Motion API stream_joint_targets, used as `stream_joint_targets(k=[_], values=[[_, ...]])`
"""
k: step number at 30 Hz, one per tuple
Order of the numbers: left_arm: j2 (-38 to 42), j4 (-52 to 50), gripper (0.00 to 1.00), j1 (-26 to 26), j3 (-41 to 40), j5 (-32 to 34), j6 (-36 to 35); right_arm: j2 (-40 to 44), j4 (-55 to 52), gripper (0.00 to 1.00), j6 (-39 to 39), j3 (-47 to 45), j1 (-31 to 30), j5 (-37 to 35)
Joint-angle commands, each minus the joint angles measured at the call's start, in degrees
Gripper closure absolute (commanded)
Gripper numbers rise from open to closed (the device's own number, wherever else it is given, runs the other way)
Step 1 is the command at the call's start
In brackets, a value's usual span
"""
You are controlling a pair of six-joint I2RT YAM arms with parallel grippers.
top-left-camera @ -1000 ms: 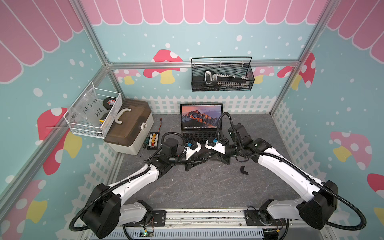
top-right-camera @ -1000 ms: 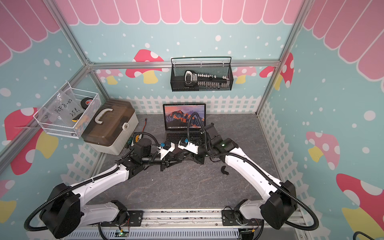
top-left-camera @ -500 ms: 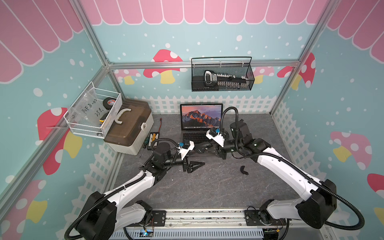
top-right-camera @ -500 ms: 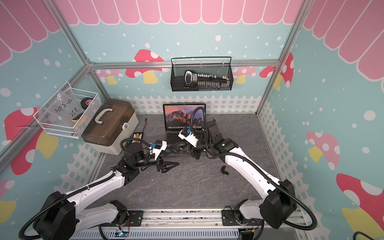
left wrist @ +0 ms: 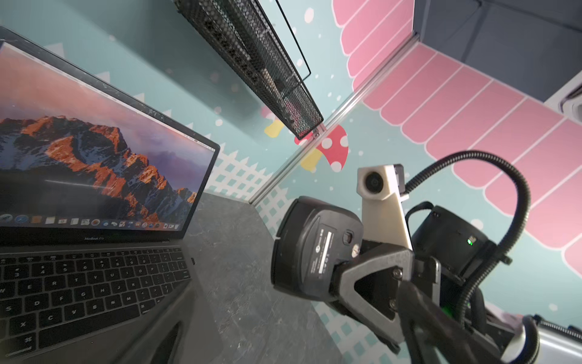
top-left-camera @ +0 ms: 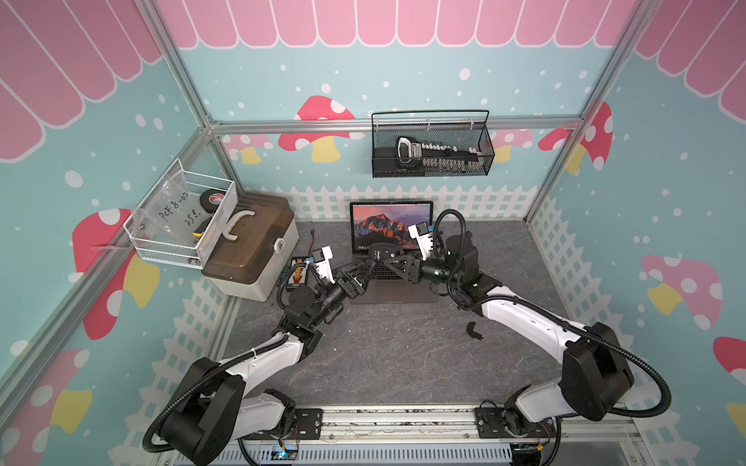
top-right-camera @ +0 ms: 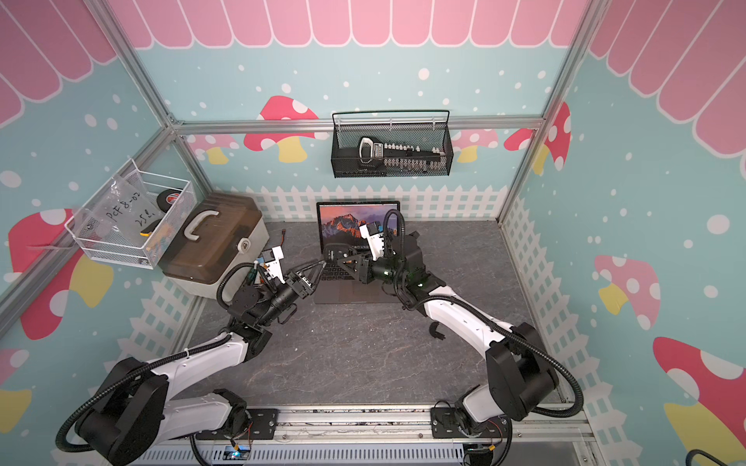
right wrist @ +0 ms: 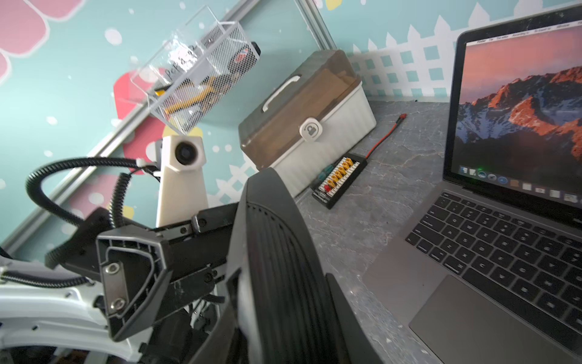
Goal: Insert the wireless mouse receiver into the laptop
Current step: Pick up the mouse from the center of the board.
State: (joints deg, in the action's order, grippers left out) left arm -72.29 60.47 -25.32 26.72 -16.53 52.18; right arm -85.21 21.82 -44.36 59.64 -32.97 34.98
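Grasping the wireless mouse (left wrist: 315,249), underside exposed, in jaws of the right gripper (top-left-camera: 384,260) near the laptop (left wrist: 94,283); facing it with jaws of the left gripper (top-right-camera: 317,272) released, seemingly empty.

**Teal mushroom walls around a grey, veined desk**

A black mesh basket (top-left-camera: 432,168) hangs on the teal back wall (top-left-camera: 363,68), hooked over a horizontal aluminium rail (top-left-camera: 533,121). High above it runs a band of pink scallops (top-left-camera: 363,20). To either side of it the walls carry white dots and red-and-yellow mushrooms (top-left-camera: 319,129). Below it a white picket-fence strip (top-left-camera: 484,201) skirts the walls where they meet the dark grey desk (top-left-camera: 403,355). In both top views, well to its left and lower, a white wire basket (top-left-camera: 218,218) hangs on the side wall. A cream storage box (top-left-camera: 258,238) with a brown lid stands on the desk just beside that. The light is soft and even.
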Motion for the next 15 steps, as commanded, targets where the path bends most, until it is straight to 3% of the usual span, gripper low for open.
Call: stream_joint_targets(k=[1,11,15], values=[[-2.1,12.9,0.09,-0.7,-0.1,6.6,9.7,-2.3,9.3,1.0,-12.1,1.6,-0.7,0.1],[-7.5,17.3,0.33,-3.5,4.4,7.4,12.9,-2.9,13.2,1.0,-15.8,2.0,-3.4,-1.2],[-9.4,20.8,0.48,-3.4,5.5,7.3,14.2,-3.1,13.2,1.0,-15.9,2.6,-3.6,-0.8]])
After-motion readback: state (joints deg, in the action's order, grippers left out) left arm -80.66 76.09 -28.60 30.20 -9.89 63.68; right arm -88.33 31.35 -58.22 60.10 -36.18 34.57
